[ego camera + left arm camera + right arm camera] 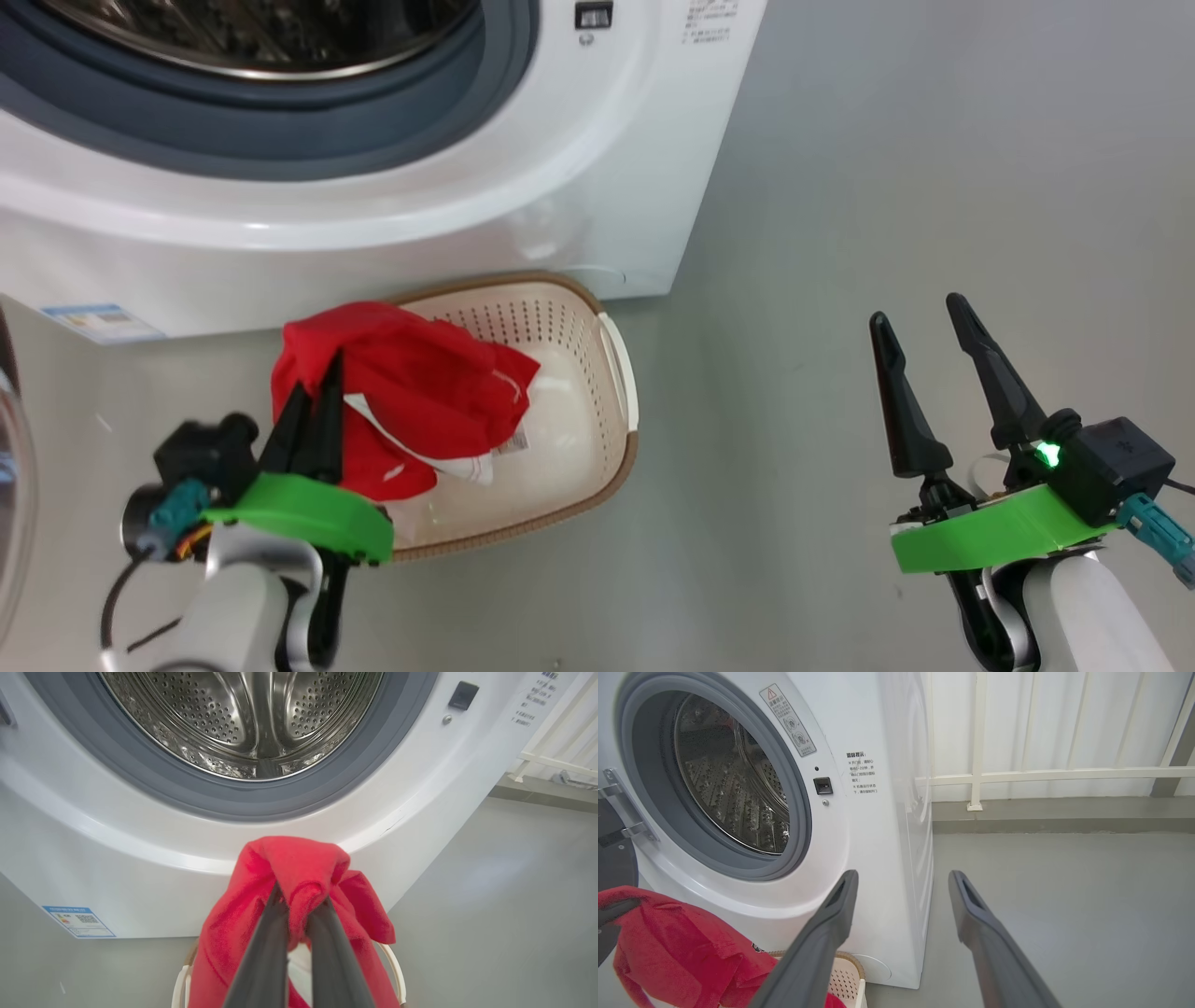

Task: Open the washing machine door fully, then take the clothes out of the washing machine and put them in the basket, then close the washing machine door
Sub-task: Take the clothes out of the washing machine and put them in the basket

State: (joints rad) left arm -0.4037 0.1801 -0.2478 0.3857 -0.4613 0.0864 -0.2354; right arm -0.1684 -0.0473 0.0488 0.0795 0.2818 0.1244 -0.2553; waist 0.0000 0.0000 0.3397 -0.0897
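Observation:
The white washing machine (579, 187) stands with its steel drum (243, 718) open and bare. Its door (614, 868) is swung out to the left, with the glass edge (11, 485) at the head view's left border. The red clothes (420, 383) hang from my left gripper (320, 373), which is shut on a bunched fold (299, 868). The garment dangles over the near-left part of the cream basket (560, 317) in front of the machine, its lower end inside the rim. My right gripper (924, 327) is open and holds nothing, off to the right over the floor (903, 873).
Grey floor (887, 187) spreads to the right of the machine and basket. A white railing (1017, 774) and a low kerb run along the wall behind. A blue sticker (98, 322) marks the machine's lower left front.

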